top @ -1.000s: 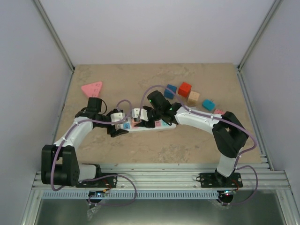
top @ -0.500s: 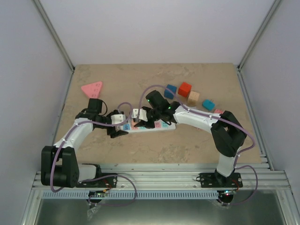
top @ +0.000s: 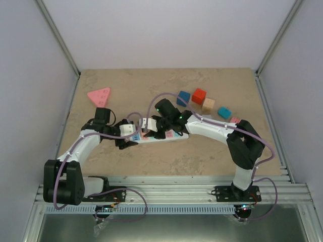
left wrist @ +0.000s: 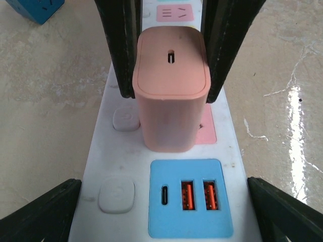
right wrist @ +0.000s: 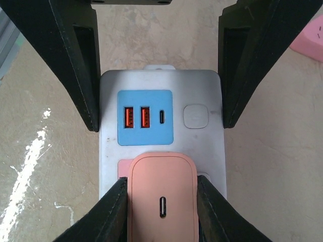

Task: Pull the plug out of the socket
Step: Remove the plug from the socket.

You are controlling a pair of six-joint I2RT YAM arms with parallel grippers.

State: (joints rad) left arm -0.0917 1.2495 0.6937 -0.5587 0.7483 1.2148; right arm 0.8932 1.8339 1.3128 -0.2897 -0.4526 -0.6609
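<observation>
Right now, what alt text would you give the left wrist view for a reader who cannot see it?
A pink plug stands upright in a white power strip, clamped on both sides by the right gripper. In front of it lies a blue panel with three small ports. The left gripper's fingers straddle the strip's near end on the beige table.

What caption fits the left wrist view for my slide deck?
Right gripper clamps the pink plug seated in the white socket.
</observation>
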